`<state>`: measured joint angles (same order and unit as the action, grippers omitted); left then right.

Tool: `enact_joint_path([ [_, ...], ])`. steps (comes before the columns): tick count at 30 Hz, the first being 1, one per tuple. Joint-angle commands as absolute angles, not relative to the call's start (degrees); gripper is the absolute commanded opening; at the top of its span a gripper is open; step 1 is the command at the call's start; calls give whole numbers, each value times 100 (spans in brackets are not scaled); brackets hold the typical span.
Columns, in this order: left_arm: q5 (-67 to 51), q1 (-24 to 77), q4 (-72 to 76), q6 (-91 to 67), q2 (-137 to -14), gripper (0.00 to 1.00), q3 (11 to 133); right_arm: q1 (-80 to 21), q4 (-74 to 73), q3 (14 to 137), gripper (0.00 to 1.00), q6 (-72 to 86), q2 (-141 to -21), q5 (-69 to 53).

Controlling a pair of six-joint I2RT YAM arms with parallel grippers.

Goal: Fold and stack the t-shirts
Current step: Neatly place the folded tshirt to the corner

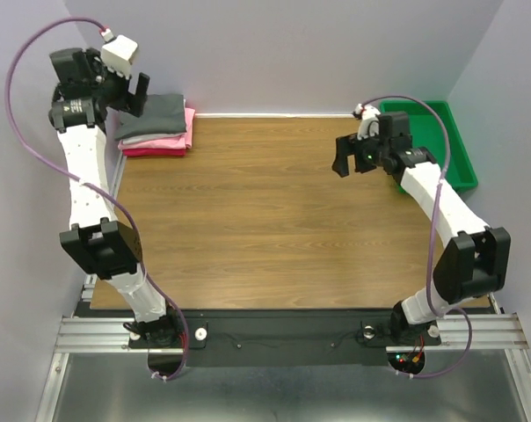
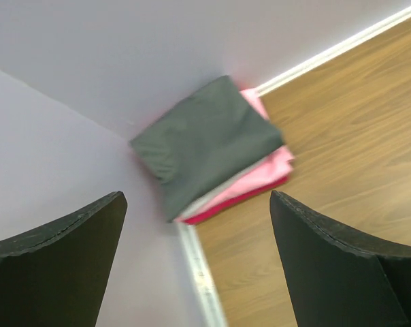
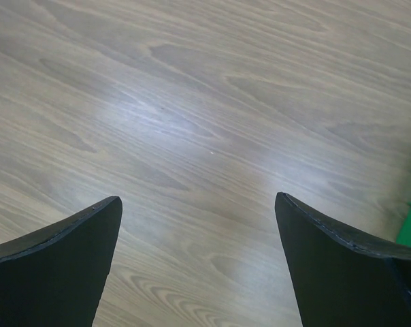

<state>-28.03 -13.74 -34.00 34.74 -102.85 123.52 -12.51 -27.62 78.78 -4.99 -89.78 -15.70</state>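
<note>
While my left gripper (image 1: 141, 91) hung spread above the charcoal t-shirt (image 1: 156, 112) topping the stack (image 1: 164, 141), my right gripper (image 1: 343, 160), also spread, stood well apart.

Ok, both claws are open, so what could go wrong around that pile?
The grey shirt lies askew on the pink shirts, so it may slide off if nudged. The left claw hangs open near it, and a careless pull-back might catch the cloth. The right claw is close to the green tray and could knock it when swinging.
</note>
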Motion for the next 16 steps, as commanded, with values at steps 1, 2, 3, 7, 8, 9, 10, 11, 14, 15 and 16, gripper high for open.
enact_joint_path([
  [1,-2937,-1003,-2964,2348,-9591,99,11087,-827,-2689,7647,100,-167,-8412,-1784],
  [2,-2718,-898,-2771,2242,-9406,99,10683,-757,-2724,7577,100,-150,-8376,-1784],
  [3,-2594,-609,-2473,2189,-9065,99,9896,-634,-2829,7454,100,-132,-8350,-1793],
  [7,-2171,-19,-1820,1811,-8377,99,8133,-510,-2935,6937,100,-105,-8095,-1985],
  [8,-2145,165,-1732,1741,-8280,99,7860,-510,-2944,6821,100,-105,-8043,-2056],
  [9,-2058,237,-1557,1645,-8192,99,7396,-518,-2953,6690,100,-105,-7946,-2135],
  [10,-2109,316,-1469,1513,-8017,99,7200,-510,-2962,6471,100,-114,-7919,-2258],
  [11,-2196,343,-1355,1460,-7946,99,7033,-510,-2962,6347,100,-149,-7893,-2311],
  [14,-2171,404,-1257,1336,-7691,99,6540,-519,-2979,5996,100,-255,-7814,-2426],
  [15,-2153,404,-1231,1345,-7612,99,6452,-510,-2979,5951,100,-290,-7796,-2443],
  [16,-2101,404,-1204,1371,-7446,99,6303,-510,-2988,5907,100,-325,-7761,-2452],
])
